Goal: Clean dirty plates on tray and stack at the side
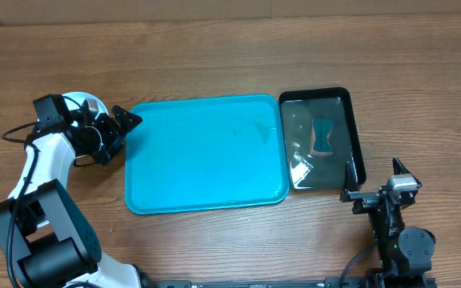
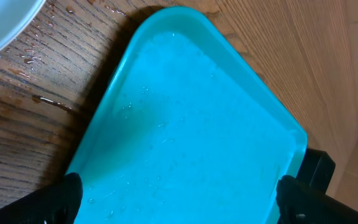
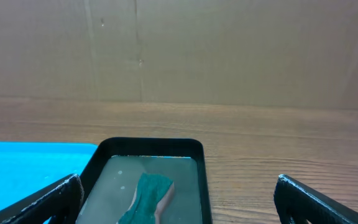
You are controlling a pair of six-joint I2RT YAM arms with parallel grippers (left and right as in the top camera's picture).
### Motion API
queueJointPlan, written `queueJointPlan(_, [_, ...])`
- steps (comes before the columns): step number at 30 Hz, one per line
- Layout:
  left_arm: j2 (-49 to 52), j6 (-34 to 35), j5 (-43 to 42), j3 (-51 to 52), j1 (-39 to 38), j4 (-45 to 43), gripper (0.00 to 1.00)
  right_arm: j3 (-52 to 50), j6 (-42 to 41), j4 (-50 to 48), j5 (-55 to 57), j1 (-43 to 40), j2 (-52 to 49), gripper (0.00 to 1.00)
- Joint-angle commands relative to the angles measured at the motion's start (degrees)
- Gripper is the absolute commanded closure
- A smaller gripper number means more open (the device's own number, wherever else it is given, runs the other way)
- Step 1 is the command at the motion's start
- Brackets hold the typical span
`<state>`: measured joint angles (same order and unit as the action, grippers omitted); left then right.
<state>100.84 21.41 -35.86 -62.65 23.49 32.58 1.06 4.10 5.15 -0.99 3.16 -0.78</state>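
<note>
the turquoise tray (image 1: 206,160) lies in the middle of the desk (image 1: 214,48), bare but for water drops. a white plate (image 1: 89,102) shows just left of it, mostly under the left arm; we cannot tell whether others lie beneath. the left hand (image 1: 120,128) hangs released by the tray's left edge. the right hand (image 1: 373,182) hangs released near the black tray (image 1: 357,136) and its sponge (image 1: 323,138). we judge stacking finished; next, both arms should pull clear.
</note>
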Motion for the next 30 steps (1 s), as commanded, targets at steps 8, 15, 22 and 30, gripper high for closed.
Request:
queueJointPlan(8, [-0.9,-0.2,3.8,-1.0,-0.2,0.0,0.00,-0.6,0.2,-0.3,0.7,0.5,0.6,0.00])
queueJointPlan(15, [-2.4,-0.2,24.8,-0.8,-7.3,0.0,0.00,-0.6,0.3,-0.3,0.7,0.5,0.6,0.00])
queueJointPlan(22, [-7.6,-0.2,31.6,-0.8,-16.7,0.0,0.00,-0.6,0.2,-0.3,0.8,0.5,0.6,0.00])
queueJointPlan(30, [-16.2,-0.2,31.5,-0.8,-22.6,0.0,0.00,-0.6,0.3,-0.3,0.8,0.5,0.6,0.00])
